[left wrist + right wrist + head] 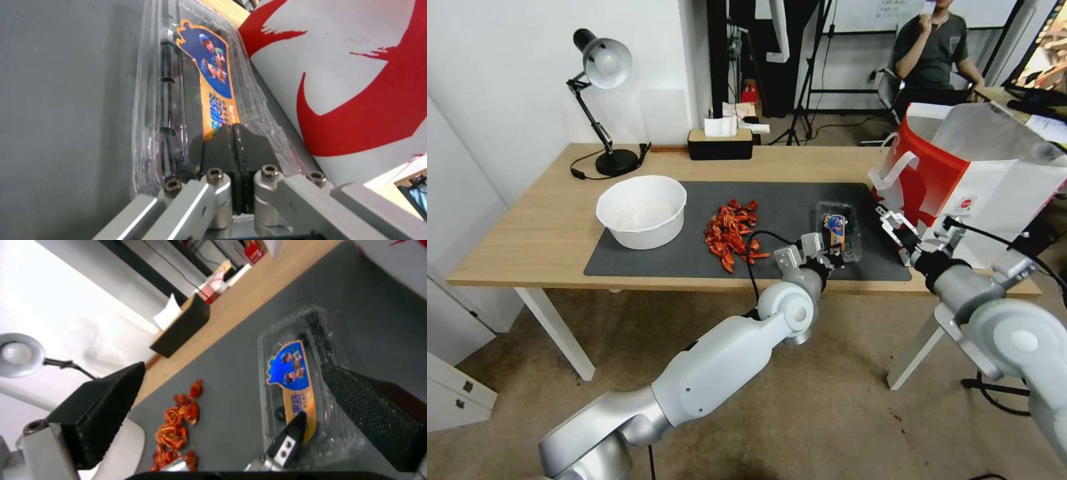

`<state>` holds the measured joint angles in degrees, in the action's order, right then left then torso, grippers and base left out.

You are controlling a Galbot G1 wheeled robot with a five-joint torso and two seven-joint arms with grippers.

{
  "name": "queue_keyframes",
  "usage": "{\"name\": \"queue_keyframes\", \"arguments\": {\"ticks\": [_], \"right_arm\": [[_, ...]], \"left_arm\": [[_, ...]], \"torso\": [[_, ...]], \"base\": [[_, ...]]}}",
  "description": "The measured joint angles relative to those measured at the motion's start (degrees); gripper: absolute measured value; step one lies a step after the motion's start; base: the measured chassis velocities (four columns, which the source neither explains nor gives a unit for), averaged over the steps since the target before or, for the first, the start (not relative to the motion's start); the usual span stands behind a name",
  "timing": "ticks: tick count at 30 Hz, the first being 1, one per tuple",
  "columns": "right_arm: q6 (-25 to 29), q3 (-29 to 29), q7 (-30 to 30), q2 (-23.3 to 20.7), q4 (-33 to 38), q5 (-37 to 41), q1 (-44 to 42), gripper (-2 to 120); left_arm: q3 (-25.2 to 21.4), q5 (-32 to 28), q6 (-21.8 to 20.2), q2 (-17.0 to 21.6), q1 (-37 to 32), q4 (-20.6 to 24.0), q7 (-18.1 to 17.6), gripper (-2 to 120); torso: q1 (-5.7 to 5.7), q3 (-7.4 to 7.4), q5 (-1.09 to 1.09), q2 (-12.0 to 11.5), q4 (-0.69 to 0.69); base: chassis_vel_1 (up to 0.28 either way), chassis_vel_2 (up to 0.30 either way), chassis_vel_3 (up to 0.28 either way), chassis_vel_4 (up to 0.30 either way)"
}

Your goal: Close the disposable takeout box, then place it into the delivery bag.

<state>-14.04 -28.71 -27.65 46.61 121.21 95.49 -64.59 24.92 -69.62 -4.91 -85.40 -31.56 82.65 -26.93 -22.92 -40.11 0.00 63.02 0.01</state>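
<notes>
Pinching clear ribbed clamshell takeout box (839,231), left end effector (827,257)

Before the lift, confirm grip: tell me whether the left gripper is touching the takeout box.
Touching. In the left wrist view the left gripper has its dark pads pressed together on the near edge of the clear takeout box.

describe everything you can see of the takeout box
The takeout box is a small clear plastic clamshell, closed and lying flat on the dark mat beside the red and white paper bag. Through the lid shows a blue and orange printed packet. The left gripper, fingers shut together, presses on the near end of the lid. The right gripper hovers open just off to its side, not touching.
</notes>
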Motion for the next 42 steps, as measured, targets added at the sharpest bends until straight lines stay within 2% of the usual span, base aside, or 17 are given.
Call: {"name": "queue_keyframes", "arguments": {"ticks": [5, 10, 23, 30, 42], "right_arm": [[-0.9, 4.9, -3.3, 0.1, -3.8, -0.9, 6.3, 100], [-1.5, 7.0, -4.7, 0.4, -6.1, -2.3, 8.9, 100], [-7.1, 13.6, -12.6, 1.8, -11.8, -4.2, 16.0, 100], [-9.9, 16.0, -13.4, 1.5, -13.4, -6.4, 18.2, 100], [-17.5, 18.8, -15.4, -0.3, -15.3, -4.5, 21.7, 100]], "left_arm": [[0.0, 0.0, 0.2, -0.3, -0.1, -0.3, 0.0, 0], [0.0, 0.1, 0.4, -0.2, -0.3, -0.3, 0.0, 0], [0.0, 0.1, 0.8, -0.6, -0.5, -0.4, 0.0, 0], [0.1, 0.1, 0.8, -0.4, -0.6, -0.1, -0.3, 0], [0.1, 0.0, 0.8, -0.1, -1.2, 1.0, -0.9, 0]], "torso": [[0.0, 0.0, -0.01, 0.0, 0.0], [0.0, 0.01, -0.01, 0.0, -0.02], [0.0, 0.0, 0.0, 0.0, 0.0], [0.0, 0.0, -0.01, 0.0, -0.02], [0.0, 0.0, 0.0, 0.0, -0.01]], "base": [[0.0, 0.0, 0.0, 0.0], [0.0, 0.0, 0.0, 0.0], [0.0, 0.0, 0.0, 0.0], [0.0, 0.0, 0.0, 0.0], [0.0, 0.0, 0.0, 0.0]]}}
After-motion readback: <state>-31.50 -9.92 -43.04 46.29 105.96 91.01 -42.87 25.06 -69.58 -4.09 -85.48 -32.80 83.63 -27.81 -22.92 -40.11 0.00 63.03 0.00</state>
